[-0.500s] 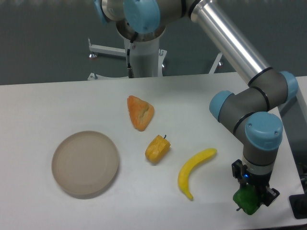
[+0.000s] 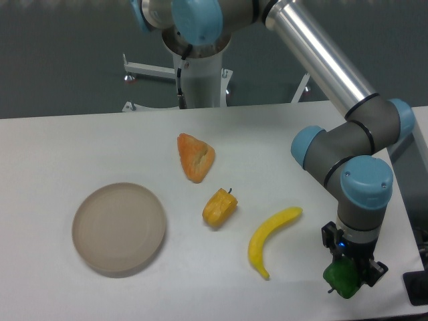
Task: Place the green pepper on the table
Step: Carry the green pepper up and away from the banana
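**A:** Going from the left, what do you have around you?

**B:** Farthest from my hand (image 2: 349, 273) is the round beige plate (image 2: 119, 228), well off to its left. Closer in come the orange wedge (image 2: 195, 156) and the yellow pepper (image 2: 219, 206), then the banana (image 2: 269, 239), the nearest thing on my hand's left, still apart from it.

**A:** And the green pepper?

**B:** It sits between my fingers, which are clamped on the green pepper (image 2: 341, 279) from both sides. It hangs under my hand, over the table (image 2: 67, 147). I cannot tell whether its underside touches the surface.

**A:** So which step is this?

**B:** I judge it the hold after the pick-up. What comes next is to carry it away, keeping my fingers clamped on it.

**A:** Any room to worry about?

**B:** Yes. The table's near edge lies just below my hand and its right edge just beyond, so a rolling pepper could go over. The open room is to my hand's left, toward the banana.
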### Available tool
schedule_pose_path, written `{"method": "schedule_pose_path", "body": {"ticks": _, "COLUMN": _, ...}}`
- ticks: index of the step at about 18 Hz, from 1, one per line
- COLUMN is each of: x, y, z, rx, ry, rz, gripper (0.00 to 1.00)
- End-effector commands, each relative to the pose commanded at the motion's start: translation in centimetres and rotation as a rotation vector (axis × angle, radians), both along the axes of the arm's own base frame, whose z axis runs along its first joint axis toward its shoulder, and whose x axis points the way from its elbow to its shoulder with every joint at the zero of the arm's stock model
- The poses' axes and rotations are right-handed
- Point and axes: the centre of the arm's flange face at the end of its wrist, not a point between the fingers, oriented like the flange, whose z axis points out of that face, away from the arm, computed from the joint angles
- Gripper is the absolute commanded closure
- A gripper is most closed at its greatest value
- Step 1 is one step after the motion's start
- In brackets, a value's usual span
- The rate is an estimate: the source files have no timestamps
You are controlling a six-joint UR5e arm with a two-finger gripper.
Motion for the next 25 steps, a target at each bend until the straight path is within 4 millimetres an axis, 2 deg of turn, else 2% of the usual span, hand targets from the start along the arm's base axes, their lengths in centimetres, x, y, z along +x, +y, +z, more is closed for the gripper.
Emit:
{"method": "schedule_pose_path", "body": {"ticks": 4, "x": 1.0, "y": -1.0, "z": 1.4, "rx": -0.005, "ry": -0.010, "rz": 0.001, "gripper": 0.64}}
{"method": "schedule_pose_path", "body": {"ticks": 5, "x": 1.9, "y": -1.8, "z": 2.1, "rx": -0.011, "ry": -0.017, "rz": 0.000, "gripper": 0.64}}
{"method": "schedule_pose_path", "body": {"ticks": 8, "x": 3.6, "y": -4.0, "z": 2.7, "rx": -0.038, "ry": -0.042, "rz": -0.007, "gripper": 0.64}}
{"method": "schedule_pose_path", "body": {"ticks": 11, "x": 4.9, "y": -7.2, "z": 3.4, "rx": -0.050, "ry": -0.077, "rz": -0.005, "gripper": 0.64}}
{"method": "schedule_pose_path", "body": {"ticks": 12, "x": 5.2, "y": -9.6, "z": 3.4, "rx": -0.051, "ry": -0.102, "rz": -0.032, "gripper": 0.64}}
{"method": "schedule_pose_path", "body": {"ticks": 14, "x": 5.4, "y": -12.1, "z": 3.1, "rx": -0.065, "ry": -0.117, "rz": -0.054, "gripper": 0.64}}
{"method": "schedule_pose_path", "body": {"ticks": 17, "x": 4.7, "y": -17.4, "z": 2.5, "rx": -0.102, "ry": -0.135, "rz": -0.102, "gripper": 0.64}}
{"method": "schedule_pose_path", "body": {"ticks": 21, "x": 2.1, "y": -23.4, "z": -0.5, "rx": -0.086, "ry": -0.211, "rz": -0.159, "gripper": 0.64}}
{"method": "schedule_pose_path", "body": {"ticks": 23, "x": 2.0, "y": -24.9, "z": -0.2, "rx": -0.074, "ry": -0.216, "rz": -0.167, "gripper": 0.64}}
{"method": "schedule_pose_path", "body": {"ticks": 25, "x": 1.6, "y": -26.3, "z": -1.3, "rx": -0.021, "ry": -0.271, "rz": -0.163, "gripper": 0.64}}
